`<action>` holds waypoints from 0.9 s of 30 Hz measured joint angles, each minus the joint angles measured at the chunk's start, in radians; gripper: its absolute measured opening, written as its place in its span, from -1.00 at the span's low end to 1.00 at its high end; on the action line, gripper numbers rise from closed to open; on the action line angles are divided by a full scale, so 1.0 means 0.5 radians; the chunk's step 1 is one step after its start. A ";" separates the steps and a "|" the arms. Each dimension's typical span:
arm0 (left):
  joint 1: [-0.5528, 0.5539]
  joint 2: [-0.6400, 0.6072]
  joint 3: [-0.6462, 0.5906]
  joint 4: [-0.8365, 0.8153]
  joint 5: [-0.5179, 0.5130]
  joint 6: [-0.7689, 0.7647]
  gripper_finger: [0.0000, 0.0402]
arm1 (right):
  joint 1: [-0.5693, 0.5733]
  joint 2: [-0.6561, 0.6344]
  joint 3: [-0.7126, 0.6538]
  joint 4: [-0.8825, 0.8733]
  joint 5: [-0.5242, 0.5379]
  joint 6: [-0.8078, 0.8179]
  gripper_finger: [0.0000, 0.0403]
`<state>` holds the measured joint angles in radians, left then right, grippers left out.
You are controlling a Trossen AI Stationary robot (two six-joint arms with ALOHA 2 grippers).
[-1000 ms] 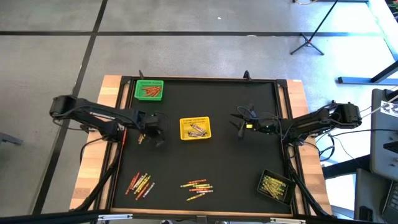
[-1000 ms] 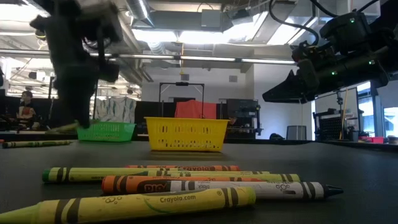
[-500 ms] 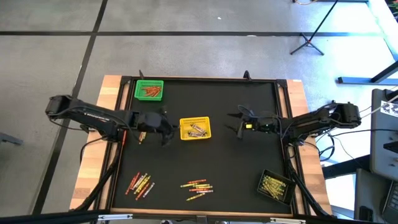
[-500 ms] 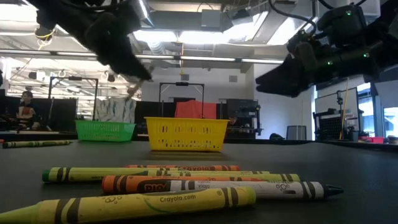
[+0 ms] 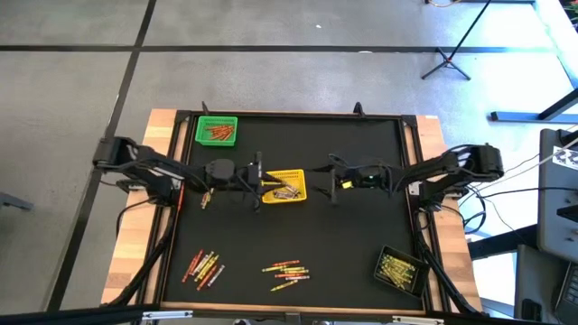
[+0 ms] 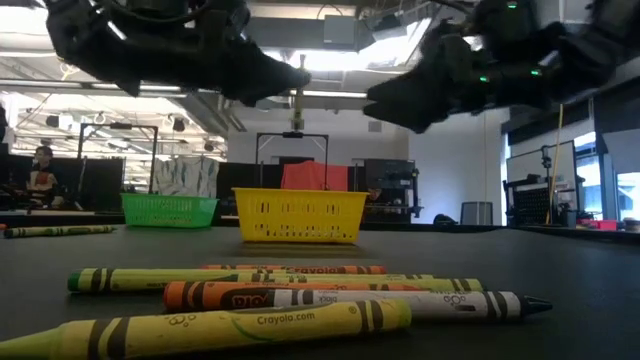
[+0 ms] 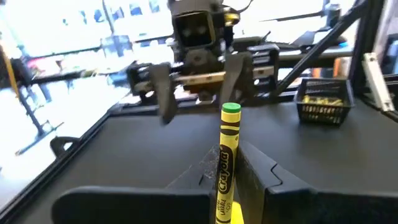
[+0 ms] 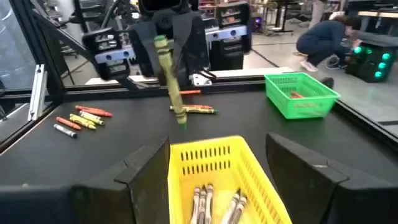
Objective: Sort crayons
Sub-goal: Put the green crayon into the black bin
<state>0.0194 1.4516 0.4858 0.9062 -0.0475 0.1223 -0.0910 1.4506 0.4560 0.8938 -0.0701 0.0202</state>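
Note:
My left gripper (image 5: 259, 171) is shut on a yellow-green crayon (image 7: 227, 155) above the left rim of the yellow basket (image 5: 284, 186). The crayon also shows in the low view (image 6: 296, 110) and in the right wrist view (image 8: 171, 81). My right gripper (image 5: 333, 179) is open and empty, off the table just right of the yellow basket (image 8: 211, 168), facing it. Grey crayons (image 8: 205, 202) lie on that basket's bottom. Two loose groups of crayons (image 5: 204, 266) (image 5: 286, 271) lie flat on the mat near the front edge. My left gripper pinches the crayon's shaft (image 7: 222, 180) between its two fingers. The fingers come level from the table's left and lie across the crayon. The crayon stands nearly upright with its green end (image 7: 231, 111) up, lifted clear of table and basket.
A green basket (image 5: 217, 131) with orange crayons stands at the far left. A black basket (image 5: 398, 268) with yellow crayons stands at the near right corner. A raised frame (image 5: 411, 181) borders the black mat. A person (image 8: 326, 40) crouches in the room beyond the table.
My left gripper has risen and gone toward the table's right edge, up to the yellow basket. It has tipped from pointing down to level, carrying the crayon. My right gripper has gone a little toward the table's left edge, closer to the yellow basket.

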 joint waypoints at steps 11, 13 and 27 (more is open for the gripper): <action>0.012 0.289 0.054 0.425 0.017 -0.064 -0.89 | 0.000 0.416 0.416 -0.029 -0.270 -0.086 0.29; -0.003 0.320 0.058 0.431 -0.001 -0.077 -0.89 | 0.000 0.464 0.469 -0.038 -0.343 -0.099 0.29; -0.040 0.326 0.066 0.396 -0.029 -0.030 -0.89 | 0.002 0.579 0.710 -0.434 -0.373 -0.111 -0.57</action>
<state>-0.0007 1.6146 0.5190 1.1045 -0.0619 0.1072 -0.0902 1.7401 0.8112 0.6769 -0.2565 -0.0354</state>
